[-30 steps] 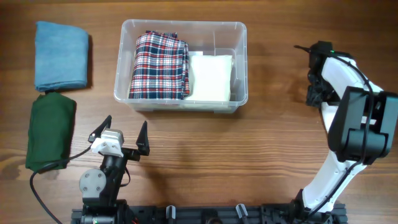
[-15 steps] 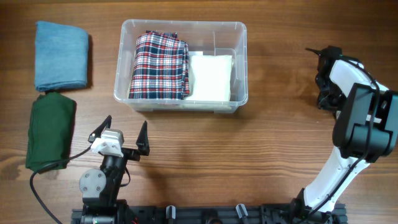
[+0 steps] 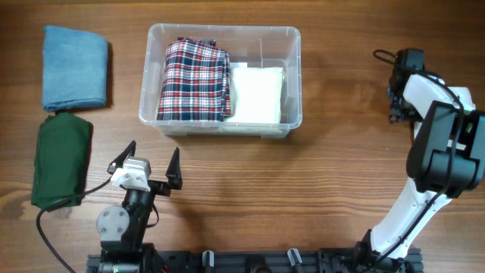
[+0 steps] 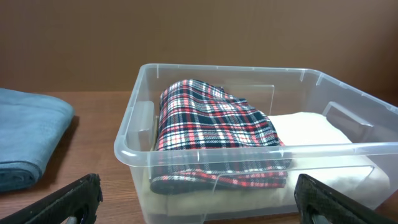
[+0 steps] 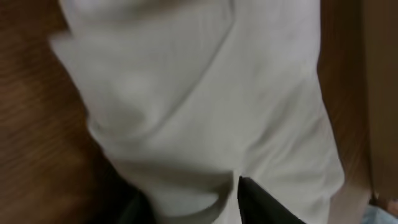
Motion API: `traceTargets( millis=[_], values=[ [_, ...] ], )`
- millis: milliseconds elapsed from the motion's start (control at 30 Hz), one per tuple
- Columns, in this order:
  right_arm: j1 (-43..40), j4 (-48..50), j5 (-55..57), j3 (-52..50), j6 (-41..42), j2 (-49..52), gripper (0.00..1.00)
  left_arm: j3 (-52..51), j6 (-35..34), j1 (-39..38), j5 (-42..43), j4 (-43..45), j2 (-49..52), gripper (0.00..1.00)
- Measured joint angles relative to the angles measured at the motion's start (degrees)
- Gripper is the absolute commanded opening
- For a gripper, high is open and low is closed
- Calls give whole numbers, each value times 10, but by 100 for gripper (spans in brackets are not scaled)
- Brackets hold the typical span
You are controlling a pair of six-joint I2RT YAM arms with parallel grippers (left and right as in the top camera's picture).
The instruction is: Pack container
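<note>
The clear container (image 3: 296, 76) stands at the back middle of the table. It holds a folded plaid cloth (image 3: 195, 80) on the left and a folded white cloth (image 3: 258, 95) on the right. In the left wrist view the container (image 4: 134, 134) is straight ahead, with the plaid cloth (image 4: 211, 124) and the white cloth (image 4: 311, 127) inside. My left gripper (image 3: 144, 168) is open and empty, just in front of the container. My right gripper (image 3: 397, 80) is far right of the container, reaching down at a white cloth on the table. Its wrist view is blurred and shows a white surface (image 5: 199, 93) between two parted dark fingers (image 5: 193, 205).
A folded blue cloth (image 3: 74, 68) lies at the back left, also at the left edge of the left wrist view (image 4: 28, 140). A folded dark green cloth (image 3: 61, 161) lies in front of it, left of my left arm.
My right gripper has swung to the right, away from the container, and now is at a white cloth on the table. That cloth has shifted to the right; the left arm and the other cloths have not moved.
</note>
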Motion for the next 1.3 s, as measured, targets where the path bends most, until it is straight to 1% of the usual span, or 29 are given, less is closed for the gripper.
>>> traceTargets(
  millis=[133,367,667,700,733,767,800,833,867,1033,1100,1300],
  values=[
    [-1,39,2,1,-53,0,65,0,0,0,0,0,0,100],
    [0,54,10,1,-136,2,68,0,0,0,0,0,0,100],
    [6,52,86,17,-140,33,70,0,0,0,0,0,0,100],
    [4,53,92,18,-134,35,67,0,0,0,0,0,0,100],
    [0,53,95,18,-128,36,61,0,0,0,0,0,0,100],
    [-4,53,96,18,-123,37,53,0,0,0,0,0,0,100],
    [-10,53,97,18,-117,40,42,0,0,0,0,0,0,100],
    [-17,52,96,18,-110,42,33,0,0,0,0,0,0,100],
    [-27,52,93,16,-109,46,27,0,0,0,0,0,0,100],
    [-45,56,80,14,-99,52,14,0,0,0,0,0,0,100],
    [-45,57,74,14,-98,52,4,0,0,0,0,0,0,100],
    [-45,57,70,14,-92,52,4,0,0,0,0,0,0,100]
  ],
)
